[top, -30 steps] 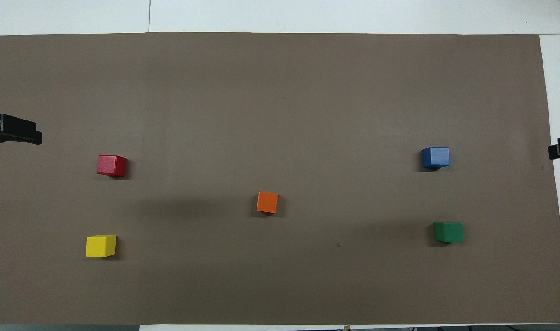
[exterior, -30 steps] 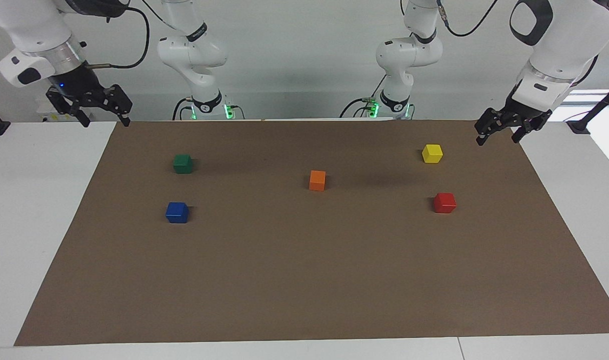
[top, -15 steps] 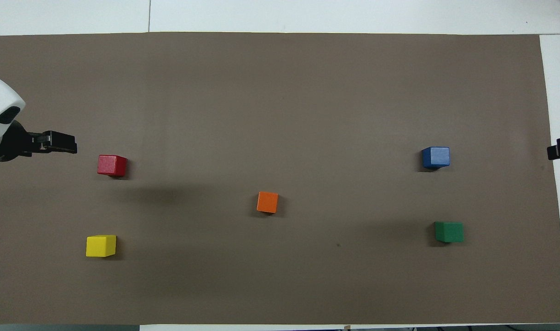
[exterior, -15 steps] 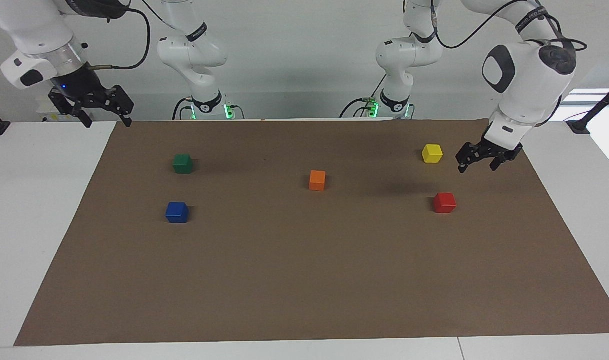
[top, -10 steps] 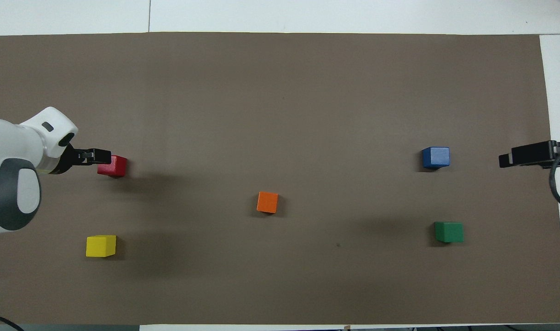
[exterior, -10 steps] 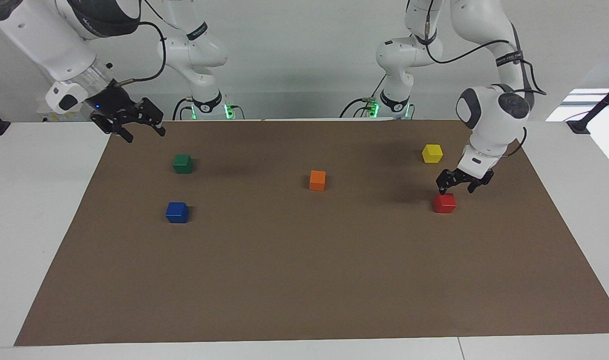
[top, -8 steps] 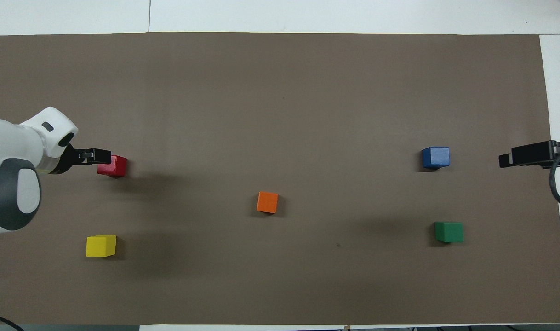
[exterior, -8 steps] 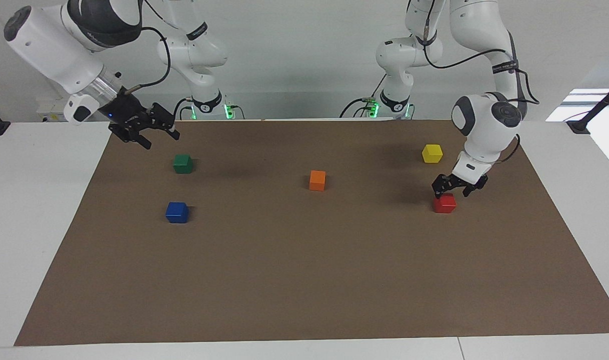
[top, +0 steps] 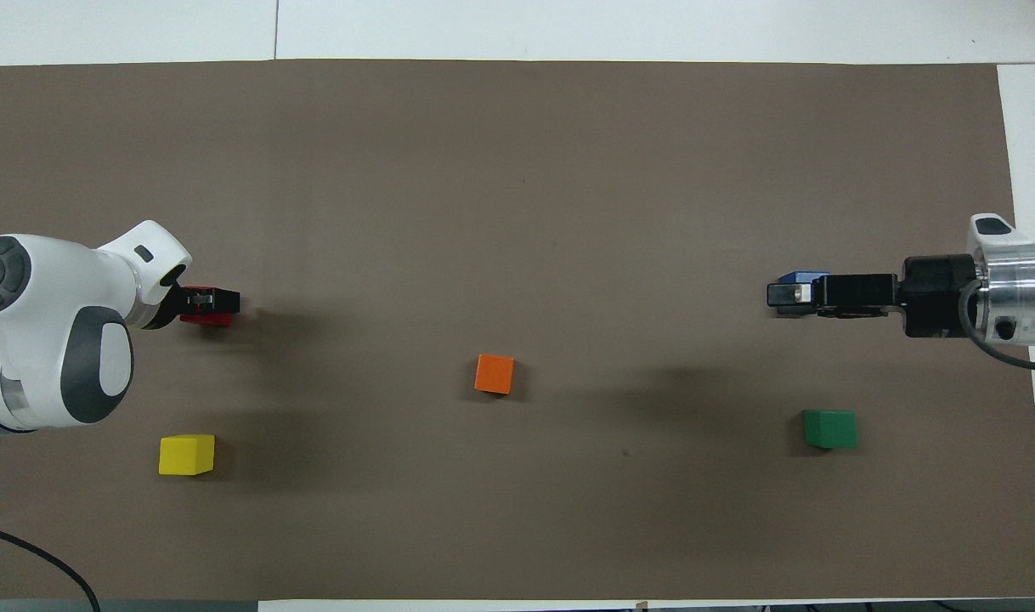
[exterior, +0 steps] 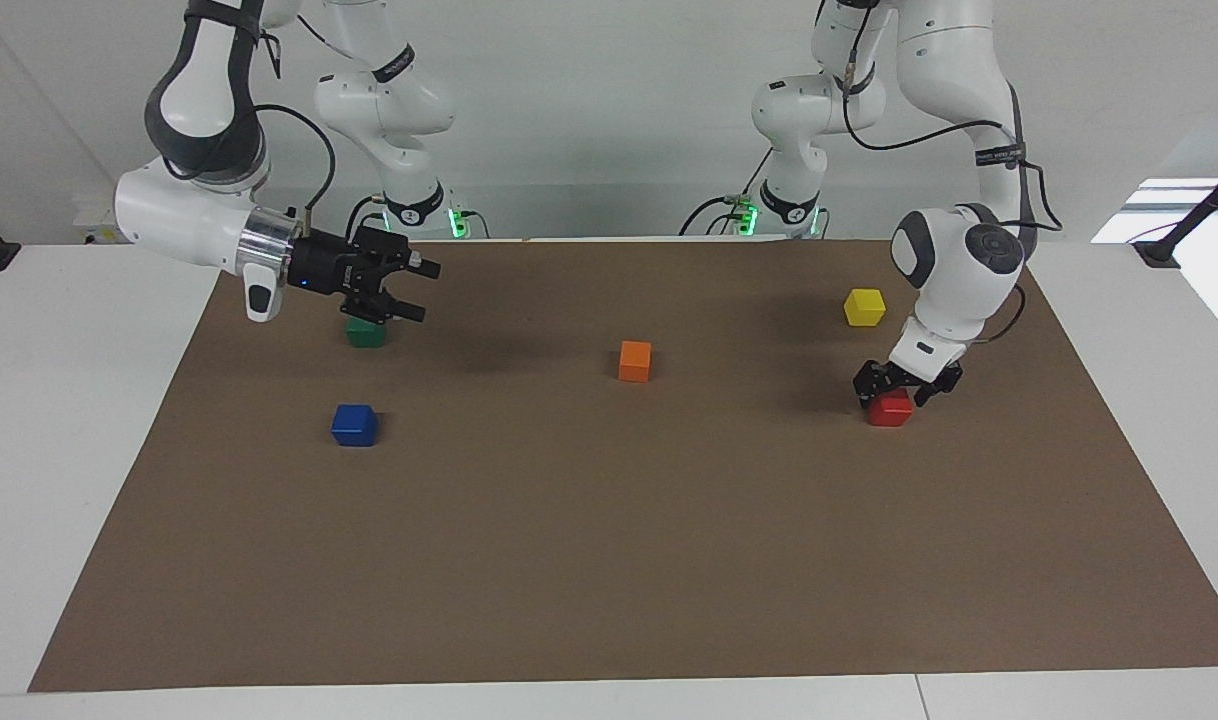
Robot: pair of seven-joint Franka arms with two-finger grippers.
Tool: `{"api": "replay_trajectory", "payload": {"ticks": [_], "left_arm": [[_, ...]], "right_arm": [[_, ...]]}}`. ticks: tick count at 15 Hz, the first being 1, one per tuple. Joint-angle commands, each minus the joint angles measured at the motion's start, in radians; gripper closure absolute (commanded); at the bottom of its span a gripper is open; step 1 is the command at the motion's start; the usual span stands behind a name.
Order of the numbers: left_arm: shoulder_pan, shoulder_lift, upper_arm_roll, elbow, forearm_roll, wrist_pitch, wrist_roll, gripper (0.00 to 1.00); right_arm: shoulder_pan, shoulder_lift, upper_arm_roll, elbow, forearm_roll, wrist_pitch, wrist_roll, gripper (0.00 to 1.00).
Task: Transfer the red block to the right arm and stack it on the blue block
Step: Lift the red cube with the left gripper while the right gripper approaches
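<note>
Left gripper down at the small glossy red cube, which sits on the brown mat covering the white worktop toward the left arm's end. Fingers straddle the cube's top; whether they already press it, cannot tell.

Right gripper raised, pointing sideways over the mat above the blue cube, jaws spread, nothing held.

Small glossy blue cube on the mat, farther from the robots than the green one. Orange cube mid-mat. Yellow cube nearer the robots than the red.
</note>
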Motion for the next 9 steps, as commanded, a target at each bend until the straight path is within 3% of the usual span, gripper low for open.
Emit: {"api": "replay_trajectory", "payload": {"ticks": [1, 2, 4, 7, 9], "left_arm": [[-0.015, 0.012, 0.014, 0.001, -0.014, 0.016, 0.016, 0.82], [-0.013, 0.012, 0.012, 0.003, -0.014, 0.001, 0.014, 1.00], [-0.015, 0.011, 0.011, 0.084, -0.031, -0.139, -0.074, 1.00], [-0.073, -0.006, 0.005, 0.292, -0.060, -0.467, -0.323, 1.00], [-0.105, -0.049, -0.006, 0.389, -0.146, -0.627, -0.478, 1.00]], "right_arm": [[-0.004, 0.036, 0.001, -0.056, 0.151, -0.111, -0.132, 0.00], [-0.002, 0.048, 0.001, -0.076, 0.193, -0.146, -0.177, 0.00], [0.039, 0.092, 0.001, -0.118, 0.330, -0.260, -0.223, 0.00], [0.114, 0.218, 0.001, -0.125, 0.522, -0.445, -0.340, 0.00], [0.183, 0.257, 0.003, -0.144, 0.663, -0.534, -0.352, 0.00]]}}
